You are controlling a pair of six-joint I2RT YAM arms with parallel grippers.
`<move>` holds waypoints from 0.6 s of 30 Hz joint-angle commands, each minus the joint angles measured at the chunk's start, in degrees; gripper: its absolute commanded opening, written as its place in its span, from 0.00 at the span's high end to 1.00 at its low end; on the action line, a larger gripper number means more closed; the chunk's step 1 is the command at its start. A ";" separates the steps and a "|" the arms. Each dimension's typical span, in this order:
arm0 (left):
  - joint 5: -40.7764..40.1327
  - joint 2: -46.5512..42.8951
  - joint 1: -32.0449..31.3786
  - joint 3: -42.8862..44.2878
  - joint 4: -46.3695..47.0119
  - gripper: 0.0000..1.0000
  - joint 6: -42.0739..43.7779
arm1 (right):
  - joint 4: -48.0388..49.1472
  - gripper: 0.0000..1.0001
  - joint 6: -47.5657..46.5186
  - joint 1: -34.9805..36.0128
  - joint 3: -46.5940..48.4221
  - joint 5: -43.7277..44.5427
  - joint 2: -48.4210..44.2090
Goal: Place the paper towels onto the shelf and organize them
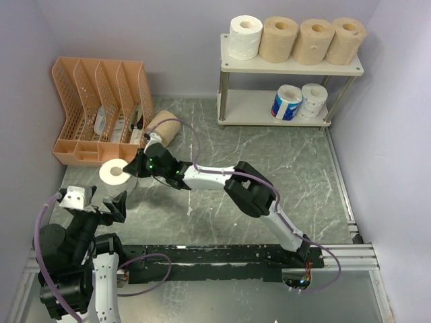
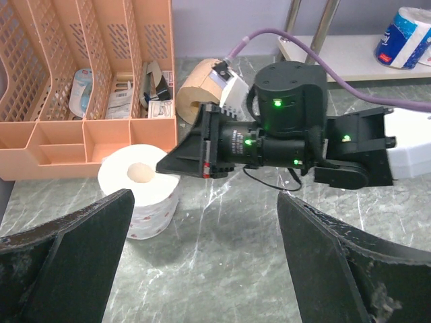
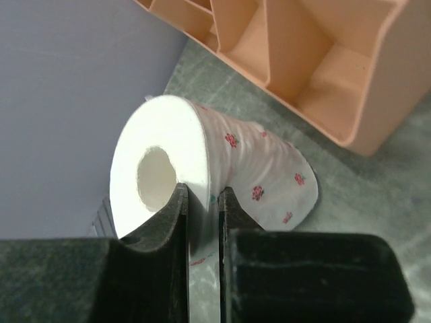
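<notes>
We look at a grey-green marbled tabletop (image 1: 303,175) closed in by pale lilac walls (image 1: 168,40). Well away from the right gripper (image 1: 137,167), back past its elbow, the shelf (image 1: 283,68) carries a plain white roll (image 1: 245,35) and three tan rolls (image 1: 279,37) on its upper board. Below are a blue-and-white wrapped roll (image 1: 287,102) and a second white roll (image 1: 314,99) just beside it; the wrapper's print is too small for us to read. Just beyond the gripper's tips stands the orange file organizer (image 1: 87,101), and the labels on the packets in its slots are likewise illegible. The right gripper is pinching the wall of the flowered roll (image 3: 269,175), white with small red blooms, which stands on end on the tabletop. A lone tan roll (image 1: 163,126) lies on its side close behind that gripper. The left gripper (image 2: 202,256) hangs with its fingers spread wide, the flowered roll just ahead of it.
</notes>
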 commanded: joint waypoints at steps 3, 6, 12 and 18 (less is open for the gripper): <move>0.16 -0.19 0.55 0.40 1.05 0.01 0.12 | -0.33 1.00 -0.72 0.39 -10.84 4.76 -13.60; 0.74 0.29 0.46 0.41 1.00 0.01 0.32 | -2.59 1.00 -2.05 -0.08 -13.50 8.53 -21.16; 0.97 -0.24 0.37 0.43 0.98 0.01 0.43 | -5.23 1.00 -2.11 -2.43 -19.26 14.78 -34.63; 1.08 -0.25 0.26 0.44 0.97 0.01 0.60 | -10.26 1.00 -2.34 -8.47 -26.57 21.16 -48.13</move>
